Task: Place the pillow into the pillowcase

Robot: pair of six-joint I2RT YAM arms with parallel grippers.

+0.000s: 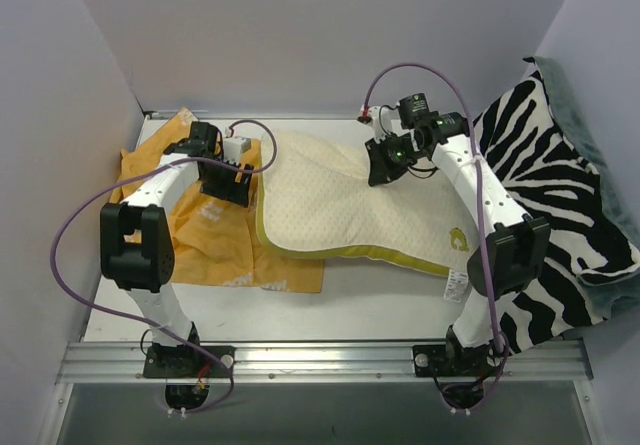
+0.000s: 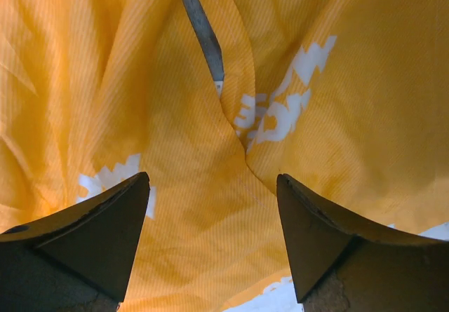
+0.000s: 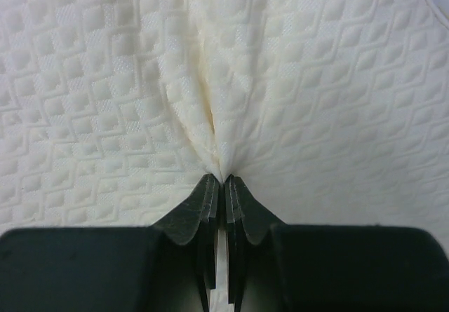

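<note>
Right tool (image 3: 223,181) pinches quilted cream pillow (image 3: 316,80) (diamond-embossed weave)

From above you get bright, even light; the arms throw only soft, faint shadows on the table (image 1: 380,295), and a thin dark line runs under the near edge of the pillow (image 1: 340,200). The walls lean outward at the left and right edges. In your left wrist view the pillowcase (image 2: 105,80) glows saturated orange, its folds softly shaded, while the left tool (image 2: 212,177) is nearly black and slightly soft. In the right wrist view the pillow's weave is crisp, washing pale toward the far right corner; the right tool (image 3: 223,180) is dark, detail lost.
</note>
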